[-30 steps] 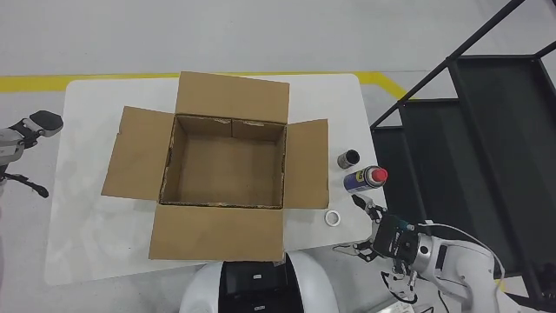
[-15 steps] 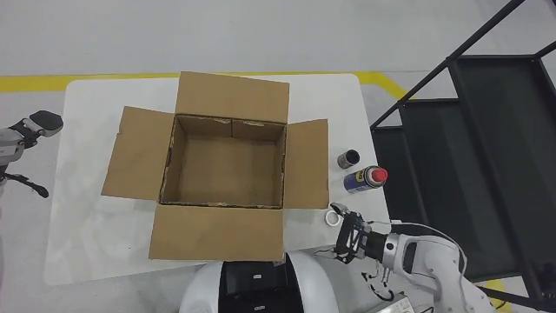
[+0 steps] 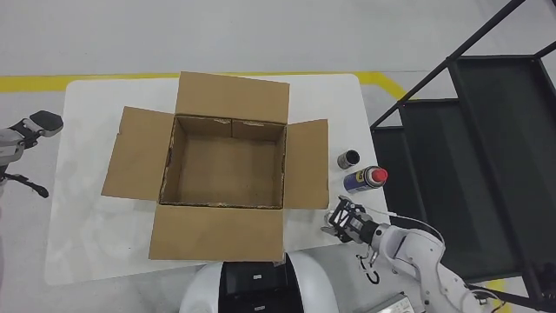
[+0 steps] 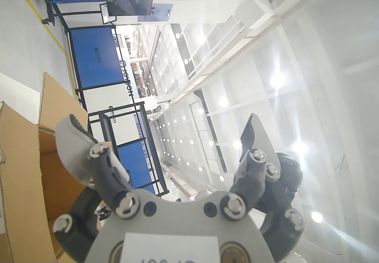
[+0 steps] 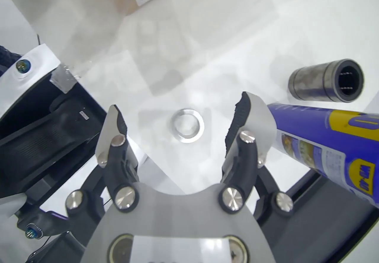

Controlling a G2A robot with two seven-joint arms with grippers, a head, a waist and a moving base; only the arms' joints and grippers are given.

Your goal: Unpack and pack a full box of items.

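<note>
My right fingers (image 5: 255, 116) spread over a ring (image 5: 187, 125); spray can (image 5: 325, 139) and tube (image 5: 325, 80) stand near; left fingers (image 4: 74, 139) spread too. The box (image 3: 223, 169) has a bare bottom.

A box (image 3: 222, 169) is set on a table (image 3: 95, 226); right of it, tube (image 3: 348, 158), can (image 3: 365, 177) and ring (image 5: 187, 125) are ranged back to front.

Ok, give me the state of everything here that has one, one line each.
Brown cardboard box: open, four flaps folded out, empty.
Small silver metal ring: flat on the white table, ungripped.
Blue spray can with red cap: upright, cap on.
Grey metal cylinder: upright, hollow end up.
Right gripper: open, empty, over the ring.
Left gripper: open, empty.
</note>
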